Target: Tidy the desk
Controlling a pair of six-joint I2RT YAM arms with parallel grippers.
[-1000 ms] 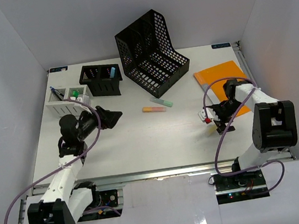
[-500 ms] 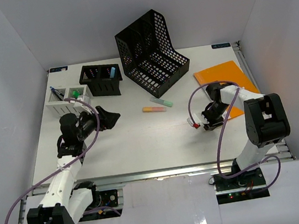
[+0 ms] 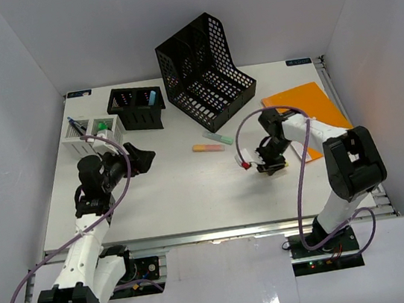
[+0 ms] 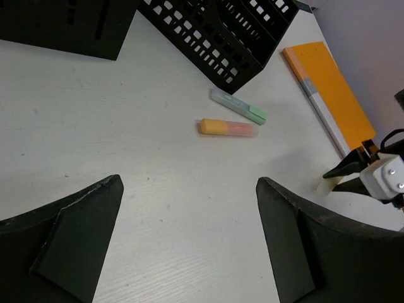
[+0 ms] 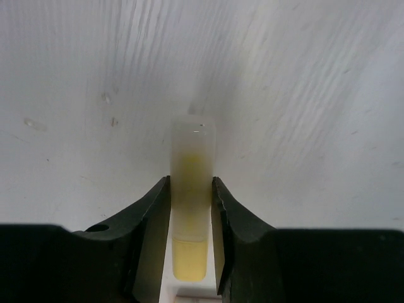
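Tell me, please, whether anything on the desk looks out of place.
Yes: an orange highlighter and a green highlighter lie loose on the desk before the black file rack, outside the black pen holder, and the orange notebook sits askew.

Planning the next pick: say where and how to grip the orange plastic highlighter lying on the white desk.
Probably grip the orange highlighter mid-barrel from straight above, jaws across its narrow width: it lies flat, and the green highlighter sits close behind.

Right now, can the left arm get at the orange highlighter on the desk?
Probably yes. The left gripper is open and faces the orange highlighter across bare desk; the right gripper, shut on a yellow highlighter, stands clear beyond it.
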